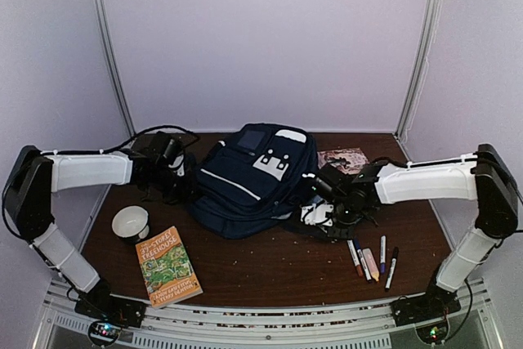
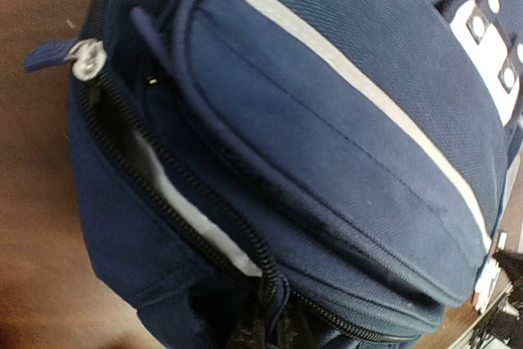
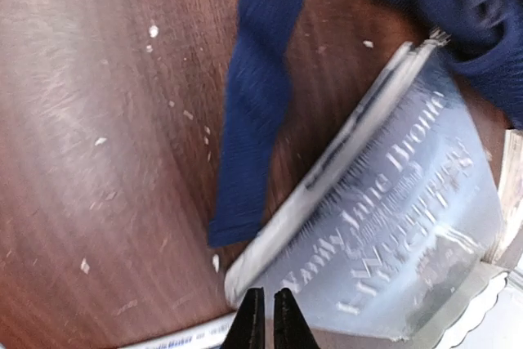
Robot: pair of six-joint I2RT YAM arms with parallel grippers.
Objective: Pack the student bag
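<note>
The student bag (image 1: pixel 253 177), a navy backpack with white patches, lies in the middle of the table. In the left wrist view it fills the frame (image 2: pixel 343 120); its main zip (image 2: pixel 204 194) is partly open and shows light grey lining (image 2: pixel 188 210). My left gripper (image 1: pixel 176 171) is at the bag's left side, and its dark fingertips (image 2: pixel 245 334) are closed on the fabric at the zip seam. My right gripper (image 1: pixel 328 202) is at the bag's right side. Its jaws (image 3: pixel 263 316) are nearly together and empty, just over the corner of a pale grey book (image 3: pixel 384 218).
A blue strap (image 3: pixel 253 104) lies on the wood beside the grey book (image 1: pixel 317 214). A green Treehouse book (image 1: pixel 167 266) and a white bowl (image 1: pixel 131 222) sit front left. Several markers (image 1: pixel 372 261) lie front right. A small booklet (image 1: pixel 343 158) lies behind the right gripper.
</note>
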